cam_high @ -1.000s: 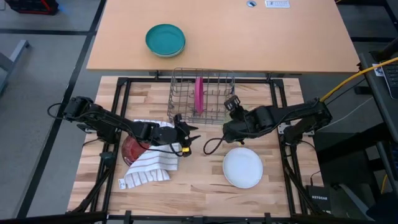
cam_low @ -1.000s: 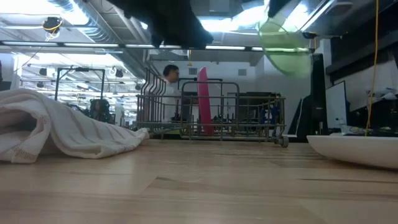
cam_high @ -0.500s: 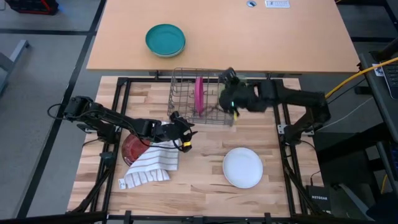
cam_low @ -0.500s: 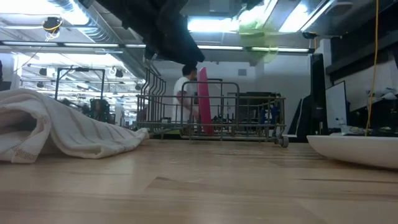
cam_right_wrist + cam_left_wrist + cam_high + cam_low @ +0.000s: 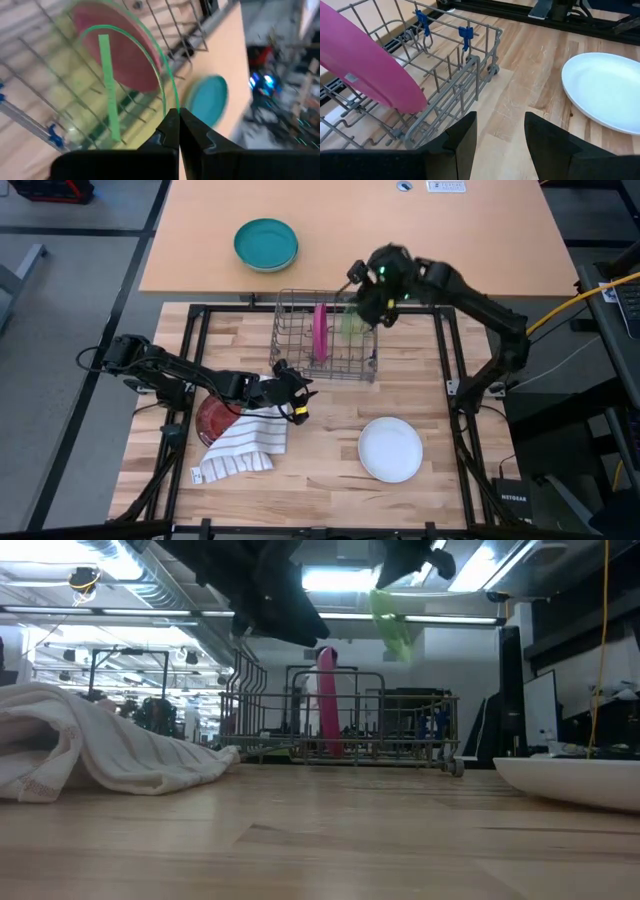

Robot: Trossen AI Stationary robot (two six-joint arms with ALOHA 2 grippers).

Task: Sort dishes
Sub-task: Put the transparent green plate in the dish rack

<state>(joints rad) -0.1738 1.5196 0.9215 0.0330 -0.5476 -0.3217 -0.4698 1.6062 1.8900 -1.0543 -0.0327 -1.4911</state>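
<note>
- The magenta-pink plate [image 5: 319, 329] stands on edge in the wire rack [image 5: 300, 358].
- The pale green plate [image 5: 352, 322], translucent, hangs edge-down above the rack beside the pink one, pinched at its rim.
- The dark red plate [image 5: 211, 418] lies flat, half under a striped cloth [image 5: 240, 446].

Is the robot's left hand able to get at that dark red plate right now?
Probably not directly: the dark red plate lies partly under the striped cloth, and the open left hand sits past it, pointing toward the rack.
</note>
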